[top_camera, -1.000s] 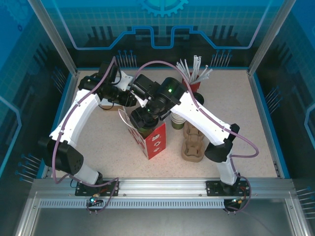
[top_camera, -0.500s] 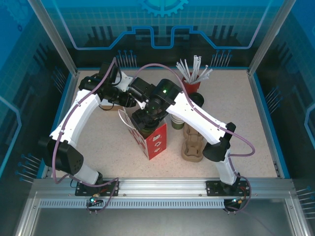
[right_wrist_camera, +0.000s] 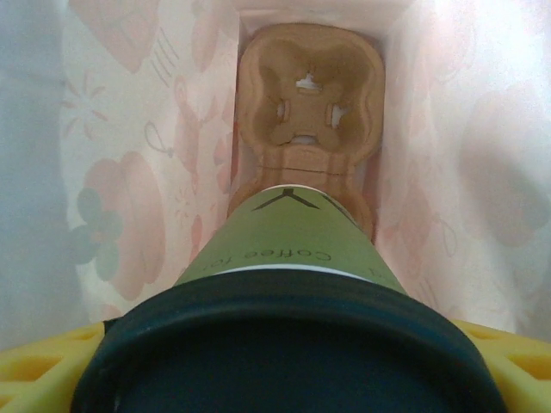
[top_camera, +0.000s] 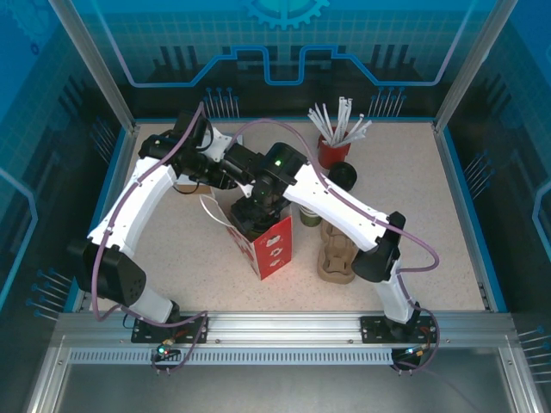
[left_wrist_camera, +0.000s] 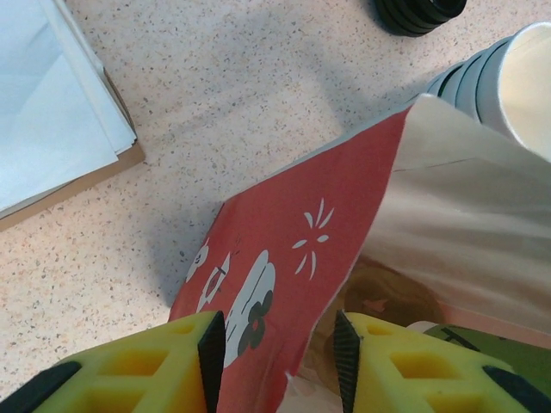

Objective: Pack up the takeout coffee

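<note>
Now the right gripper (top_camera: pixel 256 210) hangs over the open mouth of the red paper bag (top_camera: pixel 274 249), wrist pointing straight down into it. Its yellow fingers (right_wrist_camera: pixel 47 366) are clamped on either side of the takeout coffee (right_wrist_camera: pixel 293 232), just under the black lid (right_wrist_camera: pixel 284 353). From the right wrist the cup's olive-green body with its pale band runs away from the fingers toward the bag's floor. Directly beyond the cup's base, further down from the gripper, a brown pulp carrier (right_wrist_camera: pixel 308 95) lies flat on the bottom of the bag. Whether the cup's base touches it I cannot tell. The bag's pale printed inner walls (right_wrist_camera: pixel 129 172) close in on both sides of the cup.

Meanwhile the left gripper (left_wrist_camera: pixel 280 344) sits at the bag's rim on the side away from the right arm's base. Its two jaws stand apart astride the red wall: one pad outside on the printed face, the other inside. The gap between them is far wider than the paper, so the wall is not pinched flat.

Ahead of the left fingers, beyond the bag, a nested stack of cups (left_wrist_camera: pixel 508 69) stands upright with its mouth showing, and a stack of black lids (left_wrist_camera: pixel 417 13) sits further off. To their left rests a pile of white paper (left_wrist_camera: pixel 52 103).
</note>
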Controlling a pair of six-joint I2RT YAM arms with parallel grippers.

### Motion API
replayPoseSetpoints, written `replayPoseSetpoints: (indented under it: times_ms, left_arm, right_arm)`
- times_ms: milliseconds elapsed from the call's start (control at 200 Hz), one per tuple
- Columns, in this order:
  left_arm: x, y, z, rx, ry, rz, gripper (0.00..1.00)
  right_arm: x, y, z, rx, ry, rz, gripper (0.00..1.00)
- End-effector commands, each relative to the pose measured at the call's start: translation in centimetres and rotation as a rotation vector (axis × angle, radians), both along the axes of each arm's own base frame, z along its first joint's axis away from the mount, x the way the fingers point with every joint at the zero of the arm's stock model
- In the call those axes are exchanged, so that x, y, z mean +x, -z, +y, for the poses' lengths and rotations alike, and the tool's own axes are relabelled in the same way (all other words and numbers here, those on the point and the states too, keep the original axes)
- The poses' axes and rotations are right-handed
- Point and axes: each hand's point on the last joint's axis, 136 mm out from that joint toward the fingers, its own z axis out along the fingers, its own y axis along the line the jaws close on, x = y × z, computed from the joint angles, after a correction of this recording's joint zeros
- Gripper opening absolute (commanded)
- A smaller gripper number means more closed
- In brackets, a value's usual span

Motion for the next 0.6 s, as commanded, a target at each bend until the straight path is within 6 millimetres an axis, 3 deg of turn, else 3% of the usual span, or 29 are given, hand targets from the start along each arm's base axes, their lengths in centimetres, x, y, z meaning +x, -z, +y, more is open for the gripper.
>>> replayPoseSetpoints:
  times_ms: [0, 595]
  left_arm:
    - [-0.4, -0.5, 0.0, 0.0, -0.005, -0.019, 0.41]
    - [-0.2, -0.1, 0.6, 0.034, -0.019, -0.021, 0.48]
  right_arm:
    - [-0.4, 1.5, 0.5, -0.026, -0.017, 0.035, 0.85]
    - [-0.3, 4.7, -0.3, -0.082, 0.018, 0.107, 0.85]
